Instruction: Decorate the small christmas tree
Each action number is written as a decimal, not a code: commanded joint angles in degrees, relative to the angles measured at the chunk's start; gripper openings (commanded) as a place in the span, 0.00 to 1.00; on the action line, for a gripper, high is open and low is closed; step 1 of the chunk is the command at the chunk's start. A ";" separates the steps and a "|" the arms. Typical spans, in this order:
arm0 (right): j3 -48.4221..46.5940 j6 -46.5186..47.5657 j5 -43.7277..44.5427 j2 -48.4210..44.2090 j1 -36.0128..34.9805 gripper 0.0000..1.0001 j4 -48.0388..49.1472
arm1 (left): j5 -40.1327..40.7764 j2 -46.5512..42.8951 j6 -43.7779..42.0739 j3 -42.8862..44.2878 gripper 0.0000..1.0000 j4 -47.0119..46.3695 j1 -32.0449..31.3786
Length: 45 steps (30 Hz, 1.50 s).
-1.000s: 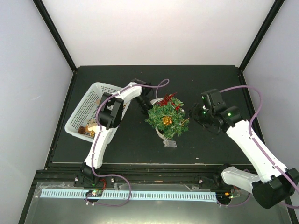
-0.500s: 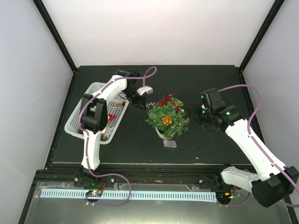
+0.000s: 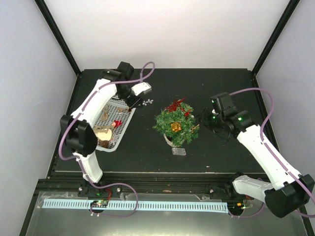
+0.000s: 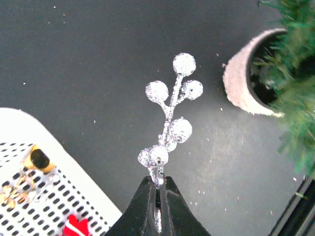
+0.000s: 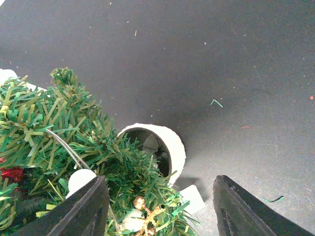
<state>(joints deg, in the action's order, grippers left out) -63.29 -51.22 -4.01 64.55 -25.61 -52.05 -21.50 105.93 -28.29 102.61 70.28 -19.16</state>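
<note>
The small christmas tree [image 3: 176, 120] stands mid-table in a whitish pot [image 5: 173, 143]; it carries a gold gift-box ornament [image 3: 175, 127] and a red sprig [image 3: 176, 104]. My left gripper [image 3: 138, 101] hangs between the basket's far corner and the tree, shut on the stem of a silvery glitter berry sprig [image 4: 170, 123] that points past the tree's pot [image 4: 244, 76]. My right gripper [image 3: 201, 120] sits at the tree's right side, open. Its fingers [image 5: 84, 209] straddle the tree's lower branches [image 5: 123, 172] without gripping them.
A white mesh basket [image 3: 122, 129] with red and gold ornaments lies left of the tree; its corner [image 4: 54, 162] shows below the left gripper. A small white tag [image 3: 178, 151] lies on the black table in front of the pot. White walls enclose the table.
The left arm has swung its elbow out to the left, uncovering the basket, and its gripper has drawn back from the tree toward the basket's far corner. The right arm has stayed put.
</note>
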 commanded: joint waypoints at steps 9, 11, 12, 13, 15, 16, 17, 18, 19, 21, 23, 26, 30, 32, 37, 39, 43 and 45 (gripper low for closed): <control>1.41 0.76 -0.05 -2.48 0.34 0.60 2.64 | 2.17 -13.57 -19.06 -0.73 0.02 15.38 -0.75; 1.67 0.54 -0.24 -2.72 0.38 0.60 2.75 | 2.87 -14.30 -20.39 -1.17 0.02 16.79 -1.52; 1.70 0.39 -0.29 -2.82 0.39 0.60 2.75 | 3.27 -14.65 -20.81 -1.57 0.02 17.19 -2.03; 1.77 0.34 -0.34 -2.93 0.38 0.60 2.75 | 3.77 -15.00 -21.05 -2.06 0.02 17.25 -2.55; 1.97 0.09 -0.41 -3.19 0.38 0.60 2.82 | 4.91 -15.66 -21.20 -3.21 0.02 16.78 -3.82; 2.04 -0.05 -0.41 -3.37 0.38 0.60 2.83 | 5.51 -15.86 -20.96 -3.84 0.02 16.18 -4.50; 2.17 -0.18 -0.39 -3.57 0.38 0.60 2.79 | 6.05 -16.00 -20.56 -4.35 0.02 15.49 -5.07; 2.26 -0.33 -0.37 -3.70 0.38 0.60 2.74 | 6.37 -15.89 -20.21 -4.69 0.02 14.87 -5.63; 2.31 -0.41 -0.25 -3.97 0.38 0.60 2.68 | 6.59 -15.71 -20.02 -4.93 0.02 14.69 -6.20; 2.65 -0.53 -0.21 -4.53 0.38 0.60 2.57 | 6.93 -14.85 -19.45 -5.08 0.02 13.94 -7.31; 3.04 -0.71 -0.15 -5.06 0.42 0.60 2.49 | 6.99 -13.81 -18.99 -5.31 0.02 12.85 -8.08; 3.66 -1.00 0.05 -5.91 0.38 0.60 2.10 | 7.15 -12.25 -18.03 -4.70 0.02 11.83 -9.22; 4.27 -1.38 0.64 -7.16 0.38 0.60 1.53 | 7.56 -10.31 -17.14 -3.51 0.02 10.87 -10.64; 4.55 -1.52 0.70 -7.61 0.36 0.60 1.39 | 7.66 -9.46 -16.73 -2.93 0.02 10.35 -11.34; 5.34 -2.01 0.89 -8.47 0.38 0.60 1.24 | 8.63 -8.17 -16.06 -2.36 0.02 9.12 -12.70; 5.60 -2.04 0.85 -8.69 0.37 0.60 1.25 | 8.56 -7.83 -15.77 -2.03 0.02 8.69 -12.99; 6.05 -2.30 0.93 -9.03 0.38 0.60 1.24 | 8.55 -6.88 -15.23 -1.16 0.01 8.43 -13.76; 6.16 -2.23 0.93 -9.14 0.38 0.60 1.18 | 8.49 -6.56 -14.91 -0.79 0.02 8.23 -14.11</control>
<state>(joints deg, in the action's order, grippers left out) -57.60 -52.90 -3.73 56.42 -25.61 -50.61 -13.45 98.39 -44.42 99.02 79.75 -32.29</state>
